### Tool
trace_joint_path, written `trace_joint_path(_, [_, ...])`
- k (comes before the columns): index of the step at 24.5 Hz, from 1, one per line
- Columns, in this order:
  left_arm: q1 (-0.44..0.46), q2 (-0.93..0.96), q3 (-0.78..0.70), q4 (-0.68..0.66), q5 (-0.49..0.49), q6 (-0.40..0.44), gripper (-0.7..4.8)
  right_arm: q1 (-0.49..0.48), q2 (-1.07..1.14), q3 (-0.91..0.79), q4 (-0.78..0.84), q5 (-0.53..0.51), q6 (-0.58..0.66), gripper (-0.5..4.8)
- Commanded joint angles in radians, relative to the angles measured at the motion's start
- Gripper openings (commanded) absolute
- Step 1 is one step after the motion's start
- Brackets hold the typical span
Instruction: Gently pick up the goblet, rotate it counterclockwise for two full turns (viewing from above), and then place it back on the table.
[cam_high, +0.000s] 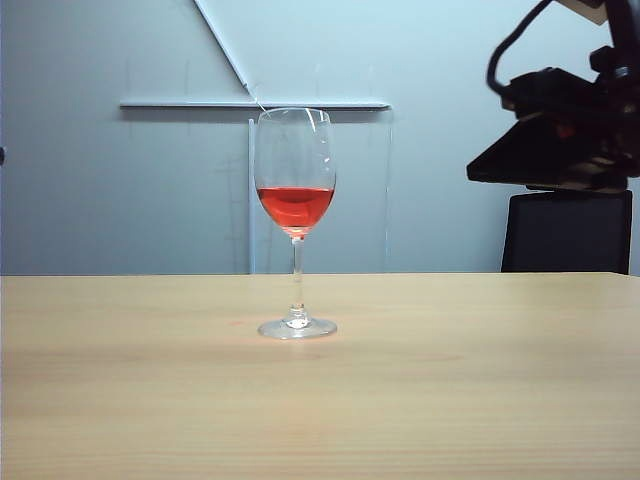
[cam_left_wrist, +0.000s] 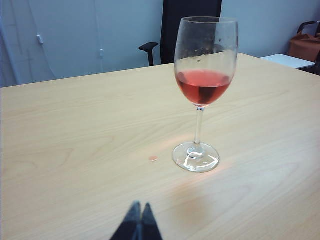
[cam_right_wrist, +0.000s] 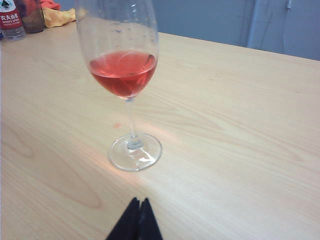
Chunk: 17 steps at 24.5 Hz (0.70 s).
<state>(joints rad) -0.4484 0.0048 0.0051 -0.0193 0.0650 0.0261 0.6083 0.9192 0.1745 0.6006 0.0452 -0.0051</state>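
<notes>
A: What's cut off or hard to read?

B: In the right wrist view the rim of the goblet runs out of frame; only the black fingertips of the right tool show, pressed together with nothing between them; the left tool is likewise a pair of dark tips closed on nothing. In the exterior view the right arm is a dark bulk at about 2 o'clock, clipped by the edge; its tool cannot be made out there.

A: And the glass?

B: Upright on its foot on the surface, near the middle of the exterior view; red liquid fills the lower part of the bowl; both tools sit apart from it, touching nothing.

A: Anything around it?

B: A small reddish spot on the wood just beside the foot; a labelled bottle and crumpled yellow cloth at the far edge, partly cropped; a black chair beyond the surface at 3 o'clock. Nothing stands between either tool and the stem.
</notes>
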Motion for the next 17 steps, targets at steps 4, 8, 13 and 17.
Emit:
trace_joint_path(4, [0.0,0.001,0.004,0.012,0.003,0.0,-0.05,0.001,-0.007,0.002,0.006,0.002,0.001,-0.08])
trace_joint_path(8, [0.052,0.001,0.004,0.012,0.014,0.0,-0.05,0.001,-0.007,0.002,0.0,0.002,0.001,-0.08])
trace_joint_path(13, [0.266,0.001,0.004,0.011,0.025,0.0,-0.05,0.001,-0.007,0.002,0.001,0.002,0.001,-0.08])
trace_joint_path(17, [0.342,0.001,0.004,0.008,0.001,0.0,-0.05,0.001,-0.007,0.002,0.001,0.002,0.001,-0.08])
